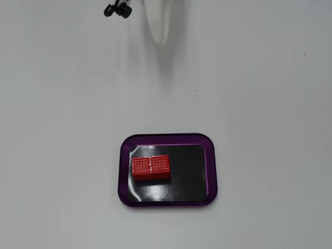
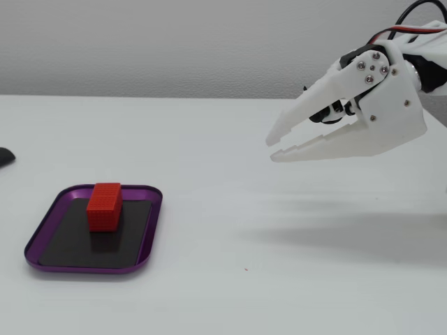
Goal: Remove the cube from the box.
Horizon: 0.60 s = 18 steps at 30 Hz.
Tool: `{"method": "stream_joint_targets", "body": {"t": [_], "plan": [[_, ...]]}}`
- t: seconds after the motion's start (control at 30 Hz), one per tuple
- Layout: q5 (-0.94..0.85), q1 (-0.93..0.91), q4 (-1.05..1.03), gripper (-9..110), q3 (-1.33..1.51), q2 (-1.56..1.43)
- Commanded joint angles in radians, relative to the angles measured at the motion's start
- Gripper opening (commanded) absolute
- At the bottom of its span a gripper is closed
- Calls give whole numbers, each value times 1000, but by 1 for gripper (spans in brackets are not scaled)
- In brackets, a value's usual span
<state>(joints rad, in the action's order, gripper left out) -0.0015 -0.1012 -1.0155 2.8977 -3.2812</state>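
The red cube (image 1: 150,167) lies flat on the black bottom of the purple-rimmed box (image 1: 212,171), in its left half, in a fixed view. In the other fixed view the cube (image 2: 104,206) sits in the far part of the box (image 2: 150,230). My white gripper (image 2: 271,151) hangs in the air far to the right of the box, pointing down-left, with its jaws a little apart and nothing between them. From above, the gripper (image 1: 160,36) shows only as a blurred white tip at the top edge, well clear of the box.
A small black part of the arm shows at the top edge of the view from above, and a dark object (image 2: 3,156) sits at the left edge of the other view. The arm casts a soft shadow (image 2: 349,234) on the table.
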Motion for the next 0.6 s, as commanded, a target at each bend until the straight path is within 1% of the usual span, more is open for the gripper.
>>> {"method": "stream_joint_targets", "body": {"t": [0.0, 0.4, 0.57], "plan": [[3, 5, 12, 0, 6, -40], [3, 5, 12, 0, 6, -40], [0, -8, 57, 0, -9, -40]]}}
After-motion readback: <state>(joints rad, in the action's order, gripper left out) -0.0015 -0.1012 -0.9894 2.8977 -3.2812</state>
